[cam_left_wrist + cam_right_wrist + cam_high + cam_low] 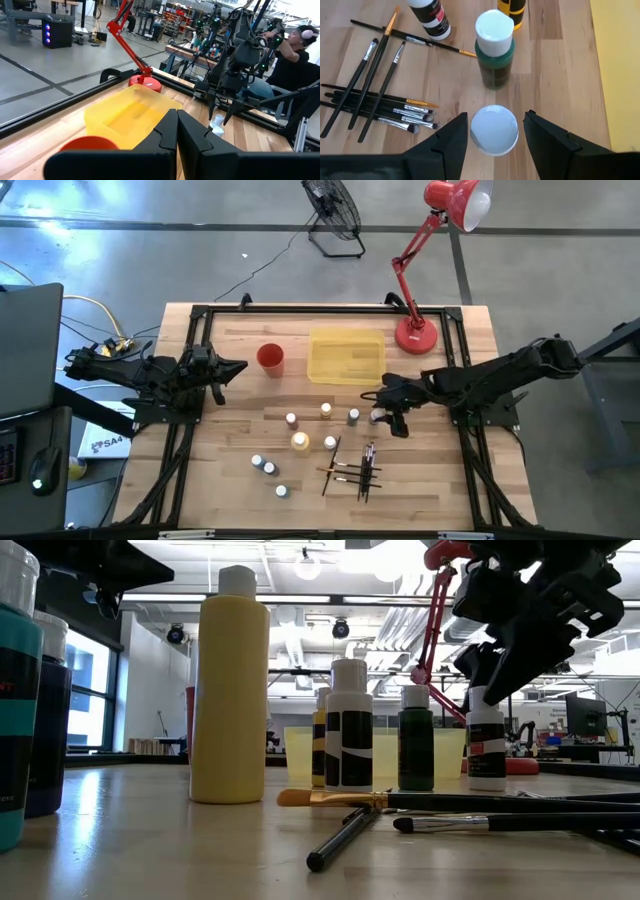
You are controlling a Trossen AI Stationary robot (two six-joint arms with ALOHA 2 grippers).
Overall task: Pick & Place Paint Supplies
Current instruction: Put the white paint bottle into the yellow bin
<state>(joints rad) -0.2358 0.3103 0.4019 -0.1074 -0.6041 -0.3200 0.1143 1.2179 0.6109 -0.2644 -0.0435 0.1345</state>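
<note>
Right wrist view shows the right claw (494, 131) spread wide astride a white-capped bottle (493, 129), ungripped, while the left claw (240, 367) waits clenched at the counter's (440, 490) nine o'clock

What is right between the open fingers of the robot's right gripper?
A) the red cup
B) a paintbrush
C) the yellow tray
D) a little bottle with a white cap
D: in the right wrist view the right gripper hangs with its open fingers on either side of a white-capped bottle, not yet closed on it; the paintbrushes lie off to one side.
</note>
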